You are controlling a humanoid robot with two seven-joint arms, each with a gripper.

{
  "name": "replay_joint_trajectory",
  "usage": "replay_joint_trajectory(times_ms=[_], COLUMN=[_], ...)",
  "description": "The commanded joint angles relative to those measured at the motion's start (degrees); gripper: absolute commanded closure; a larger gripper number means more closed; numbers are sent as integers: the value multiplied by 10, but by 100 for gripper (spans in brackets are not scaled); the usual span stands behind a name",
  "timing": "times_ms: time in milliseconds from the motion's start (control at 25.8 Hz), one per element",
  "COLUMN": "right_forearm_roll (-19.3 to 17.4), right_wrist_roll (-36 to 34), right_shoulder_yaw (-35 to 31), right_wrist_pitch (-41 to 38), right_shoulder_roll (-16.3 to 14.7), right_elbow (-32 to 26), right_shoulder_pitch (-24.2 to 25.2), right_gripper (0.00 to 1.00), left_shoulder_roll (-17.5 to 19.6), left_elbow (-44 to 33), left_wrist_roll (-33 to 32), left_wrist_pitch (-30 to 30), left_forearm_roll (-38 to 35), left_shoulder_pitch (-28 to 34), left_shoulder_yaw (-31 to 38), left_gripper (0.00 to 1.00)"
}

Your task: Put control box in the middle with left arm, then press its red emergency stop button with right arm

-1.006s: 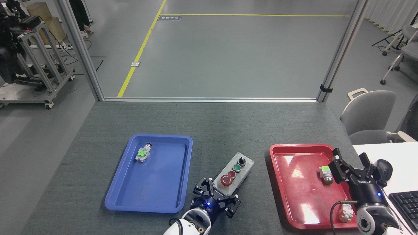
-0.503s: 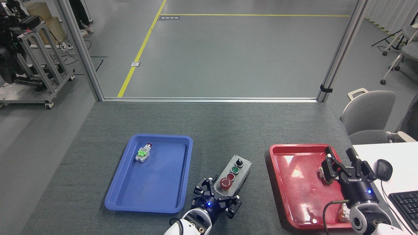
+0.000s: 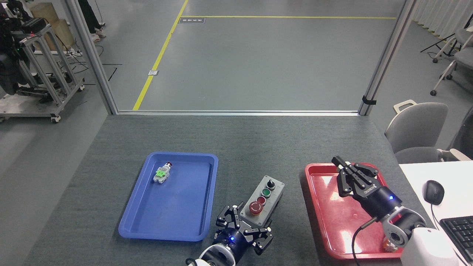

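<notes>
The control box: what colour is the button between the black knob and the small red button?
Green, clearest in the head view: the button on the control box.

— Worktop (image 3: 258, 144)? Matt, felt-like cloth, dark grey, faintly rough.
— Red tray (image 3: 325, 221)? Glossy plastic (bright glare patches). Blue tray (image 3: 177, 221) smoother, duller sheen.
— Control box (image 3: 263, 201)? Pale grey matt plastic top, shiny red emergency stop button (image 3: 255, 208).
— Floor (image 3: 266, 62)? Smooth, slightly reflective.

One head camera looks forward and down over the tabletop (image 3: 236, 140) and floor beyond.
</notes>
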Motion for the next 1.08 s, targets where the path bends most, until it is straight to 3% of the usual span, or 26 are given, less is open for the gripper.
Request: replay_joint_trajectory(times_ms=[0,271,503,735,1045], right_forearm_roll=[34,83,84,88,123], right_wrist_roll=[9,138,142,144,145], right_shoulder_yaw=[60,132,134,157,169], right_wrist_pitch=[-24,-14,-13,-12,-10], right_shoulder_roll=[8,81,101,118,130], right_elbow=[11,64,65,66,68], right_shoulder_pitch=[-17,-63,-63,-63,-62], right_gripper=[100,100,100,100,100], left_shoulder_roll=[33,106,160,167,159], left_elbow=[-58,-191,-259,-266,-263], left_wrist_roll=[0,-1,-1,2,9], left_wrist_pitch=[-1,-2,-38,-104,-106], left_forearm_roll=[0,14,49,81,100], left_shoulder_pitch=[31,101,144,168,165], left_shoulder_yaw=[1,16,81,216,344], left_gripper=[2,2,1,1,1])
